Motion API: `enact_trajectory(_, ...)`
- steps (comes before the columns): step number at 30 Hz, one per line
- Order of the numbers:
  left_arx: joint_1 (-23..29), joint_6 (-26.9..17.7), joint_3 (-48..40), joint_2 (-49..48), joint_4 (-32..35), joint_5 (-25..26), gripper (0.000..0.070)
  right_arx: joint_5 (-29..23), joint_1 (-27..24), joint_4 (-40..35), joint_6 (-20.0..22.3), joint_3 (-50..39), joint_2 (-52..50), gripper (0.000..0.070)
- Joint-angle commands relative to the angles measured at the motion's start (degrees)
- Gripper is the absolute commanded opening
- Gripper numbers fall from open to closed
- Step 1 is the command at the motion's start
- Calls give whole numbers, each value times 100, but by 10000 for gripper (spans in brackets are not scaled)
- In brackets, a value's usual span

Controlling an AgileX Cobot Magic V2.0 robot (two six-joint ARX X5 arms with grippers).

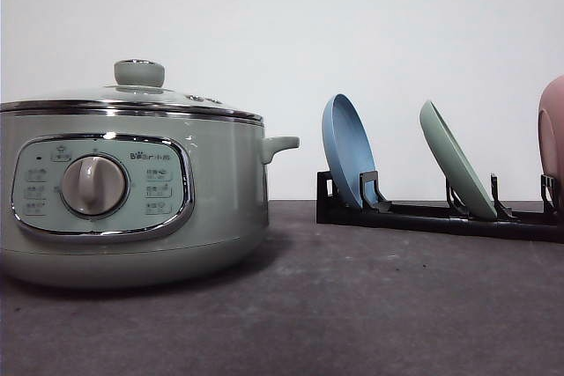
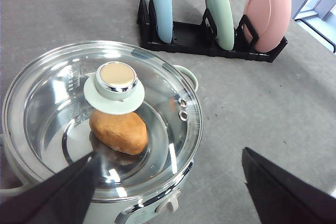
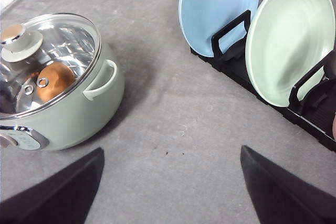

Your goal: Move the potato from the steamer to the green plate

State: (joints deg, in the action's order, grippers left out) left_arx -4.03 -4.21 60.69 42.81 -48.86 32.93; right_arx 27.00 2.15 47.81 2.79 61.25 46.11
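"Bear" logo on steamer (image 1: pixel 132 200) panel

From the front camera my steamer (image 1: pixel 132 200) runs off the left edge, and its opaque wall hides whatever sits inside. Small labels around its knob (image 1: pixel 94 185) are too tiny to read. The pink plate (image 1: pixel 552 143) is cut by the right edge. In my left wrist view the lid knob (image 2: pixel 116 80) covers the top of the potato (image 2: pixel 118 132). My right wrist view crops the steamer's left side and the rack (image 3: pixel 315 114).
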Motion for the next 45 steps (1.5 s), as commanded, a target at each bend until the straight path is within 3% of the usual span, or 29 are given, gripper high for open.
enact_trajectory(1, -13, -90, 129, 36, 46, 13, 555, 0, 9, -17, 20, 114, 22, 529)
enact_trajectory(10, -13, -88, 129, 35, 45, 13, 554, -15, 9, -92, -159, 114, 30, 528)
enact_trajectory(19, -13, -72, 129, 35, 41, 13, 554, -46, 9, -1004, -986, 227, 365, 528)
enact_trajectory(37, -13, -72, 129, 35, 37, 13, 554, -44, 9, -1178, -1173, 2877, 3726, 527)
enact_trajectory(45, -11, -72, 129, 35, 7, 11, 554, -206, 35, -1350, -1185, 3460, 4928, 527)
